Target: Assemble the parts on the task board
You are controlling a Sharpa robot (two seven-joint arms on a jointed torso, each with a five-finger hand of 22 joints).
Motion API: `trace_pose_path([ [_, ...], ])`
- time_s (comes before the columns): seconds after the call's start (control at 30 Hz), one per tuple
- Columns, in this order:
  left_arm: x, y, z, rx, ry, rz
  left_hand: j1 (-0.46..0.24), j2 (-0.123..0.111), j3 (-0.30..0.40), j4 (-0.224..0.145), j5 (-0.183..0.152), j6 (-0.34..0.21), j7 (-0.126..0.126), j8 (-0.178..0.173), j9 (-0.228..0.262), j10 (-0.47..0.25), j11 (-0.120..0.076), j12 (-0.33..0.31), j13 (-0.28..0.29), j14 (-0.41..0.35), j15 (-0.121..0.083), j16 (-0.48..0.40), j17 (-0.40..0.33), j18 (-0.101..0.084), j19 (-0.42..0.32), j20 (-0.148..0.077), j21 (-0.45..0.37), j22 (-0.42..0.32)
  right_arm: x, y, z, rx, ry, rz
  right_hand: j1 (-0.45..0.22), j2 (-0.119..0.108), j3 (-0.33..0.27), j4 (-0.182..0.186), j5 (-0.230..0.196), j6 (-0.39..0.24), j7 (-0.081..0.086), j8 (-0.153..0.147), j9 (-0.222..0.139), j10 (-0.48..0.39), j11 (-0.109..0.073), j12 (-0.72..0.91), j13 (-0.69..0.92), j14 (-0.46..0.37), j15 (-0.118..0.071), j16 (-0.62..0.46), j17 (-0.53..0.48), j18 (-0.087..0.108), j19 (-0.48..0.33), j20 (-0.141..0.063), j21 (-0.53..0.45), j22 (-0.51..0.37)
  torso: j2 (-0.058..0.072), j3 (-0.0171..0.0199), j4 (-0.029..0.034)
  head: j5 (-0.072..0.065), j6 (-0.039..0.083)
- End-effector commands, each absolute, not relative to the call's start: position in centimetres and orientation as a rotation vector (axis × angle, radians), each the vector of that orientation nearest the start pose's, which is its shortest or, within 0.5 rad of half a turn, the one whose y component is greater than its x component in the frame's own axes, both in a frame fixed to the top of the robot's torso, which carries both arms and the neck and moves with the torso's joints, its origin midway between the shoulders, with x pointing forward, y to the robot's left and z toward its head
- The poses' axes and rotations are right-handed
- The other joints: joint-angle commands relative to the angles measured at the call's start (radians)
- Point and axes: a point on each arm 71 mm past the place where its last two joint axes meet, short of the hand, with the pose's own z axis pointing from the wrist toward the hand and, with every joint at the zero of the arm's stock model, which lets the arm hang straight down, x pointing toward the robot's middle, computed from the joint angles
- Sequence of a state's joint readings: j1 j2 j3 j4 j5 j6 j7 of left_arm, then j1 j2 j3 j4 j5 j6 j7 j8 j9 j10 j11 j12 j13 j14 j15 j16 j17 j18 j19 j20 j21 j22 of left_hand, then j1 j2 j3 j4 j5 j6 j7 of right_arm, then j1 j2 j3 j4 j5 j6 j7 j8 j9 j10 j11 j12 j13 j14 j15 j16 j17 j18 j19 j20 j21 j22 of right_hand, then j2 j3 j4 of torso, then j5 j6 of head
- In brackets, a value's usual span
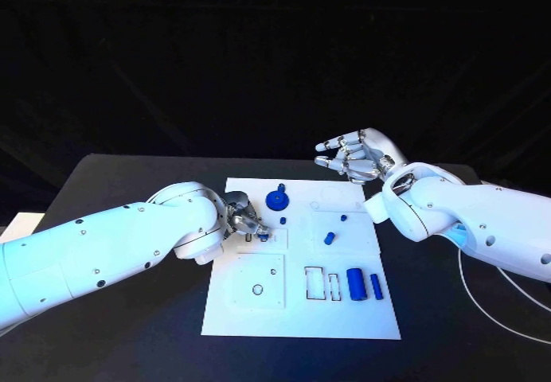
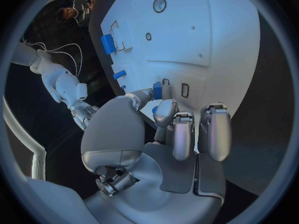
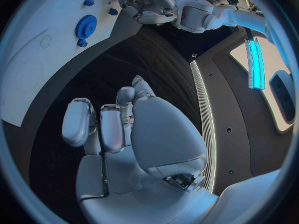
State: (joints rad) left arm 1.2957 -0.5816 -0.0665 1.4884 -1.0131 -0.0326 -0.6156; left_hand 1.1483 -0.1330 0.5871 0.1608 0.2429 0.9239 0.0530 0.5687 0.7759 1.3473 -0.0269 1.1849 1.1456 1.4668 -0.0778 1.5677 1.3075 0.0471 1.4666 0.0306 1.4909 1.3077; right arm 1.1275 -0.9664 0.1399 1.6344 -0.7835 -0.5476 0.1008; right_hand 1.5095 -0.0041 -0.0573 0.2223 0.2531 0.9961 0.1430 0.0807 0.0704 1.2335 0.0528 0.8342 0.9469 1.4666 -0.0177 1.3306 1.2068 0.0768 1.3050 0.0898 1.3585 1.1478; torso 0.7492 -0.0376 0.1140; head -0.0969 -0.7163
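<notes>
text: none legible | labels: none | numbers: none | task board (image 1: 230, 314): outlines only, no print

Matt white task board (image 1: 301, 314), glossy blue plastic parts (image 1: 356, 282), black matt table (image 1: 127, 179), silvery metal-looking left hand (image 2: 181, 129).

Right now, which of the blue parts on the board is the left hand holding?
The small blue part pinched in the left hand at the task board. The gear and two cylinders lie untouched.

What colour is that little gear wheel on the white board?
Blue. The gear shows best in the right wrist view.
</notes>
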Motion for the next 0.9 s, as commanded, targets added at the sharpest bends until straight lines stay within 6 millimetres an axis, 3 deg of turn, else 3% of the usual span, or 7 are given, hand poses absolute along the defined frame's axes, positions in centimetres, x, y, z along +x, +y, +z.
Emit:
trace_pose_path([
  [0.03, 48.81, 9.91, -18.47, -0.124, 2.193, -0.487, -0.01, 0.0, 0.185, -0.181, 0.007, 0.006, -0.007, 0.005, 0.002, 0.009, 0.0, 0.008, 0.003, 0.104, -0.004, 0.003, 0.263, -0.017, 0.038, -0.001, 0.005, 0.14, 47.81, -24.23, -13.3, 0.529, 1.402, 1.05, -0.006, 0.0, -0.003, -0.004, 0.0, -0.004, 0.002, -0.006, -0.001, -0.007, 0.0, -0.003, -0.001, 0.031, -0.004, -0.007, -0.001, 0.015, -0.008, -0.001, -0.007, -0.001, 0.0, 0.0002, 0.0003, 0.002, 0.0],
  [0.5, 48.94, 10.18, -18.77, -0.099, 2.219, -0.442, -0.012, -0.002, 0.187, -0.182, 0.012, 0.007, -0.007, 0.005, 0.003, 0.01, -0.001, 0.009, 0.004, 0.104, -0.004, 0.003, 0.263, -0.017, 0.04, -0.001, 0.007, 0.142, 47.73, -23.99, -13.29, 0.521, 1.406, 1.061, -0.006, 0.0, -0.003, -0.004, 0.0, -0.004, 0.002, -0.006, -0.001, -0.007, 0.0, -0.003, -0.001, 0.031, -0.004, -0.007, -0.001, 0.015, -0.008, -0.001, -0.007, -0.001, 0.002, 0.0003, -0.002, 0.001, -0.005],
  [0.9, 49.01, 9.78, -18.91, -0.107, 2.194, -0.444, -0.013, -0.002, 0.187, -0.183, 0.013, 0.007, -0.007, 0.005, 0.003, 0.012, -0.001, 0.011, 0.006, 0.104, -0.004, 0.003, 0.263, -0.018, 0.041, -0.001, 0.008, 0.144, 47.69, -23.91, -13.27, 0.519, 1.407, 1.064, -0.006, 0.0, -0.003, -0.004, 0.0, -0.004, 0.002, -0.006, -0.001, -0.007, 0.0, -0.003, -0.001, 0.031, -0.004, -0.007, -0.001, 0.015, -0.008, -0.001, -0.007, -0.001, 0.001, -0.0001, -0.0002, -0.001, -0.008],
])
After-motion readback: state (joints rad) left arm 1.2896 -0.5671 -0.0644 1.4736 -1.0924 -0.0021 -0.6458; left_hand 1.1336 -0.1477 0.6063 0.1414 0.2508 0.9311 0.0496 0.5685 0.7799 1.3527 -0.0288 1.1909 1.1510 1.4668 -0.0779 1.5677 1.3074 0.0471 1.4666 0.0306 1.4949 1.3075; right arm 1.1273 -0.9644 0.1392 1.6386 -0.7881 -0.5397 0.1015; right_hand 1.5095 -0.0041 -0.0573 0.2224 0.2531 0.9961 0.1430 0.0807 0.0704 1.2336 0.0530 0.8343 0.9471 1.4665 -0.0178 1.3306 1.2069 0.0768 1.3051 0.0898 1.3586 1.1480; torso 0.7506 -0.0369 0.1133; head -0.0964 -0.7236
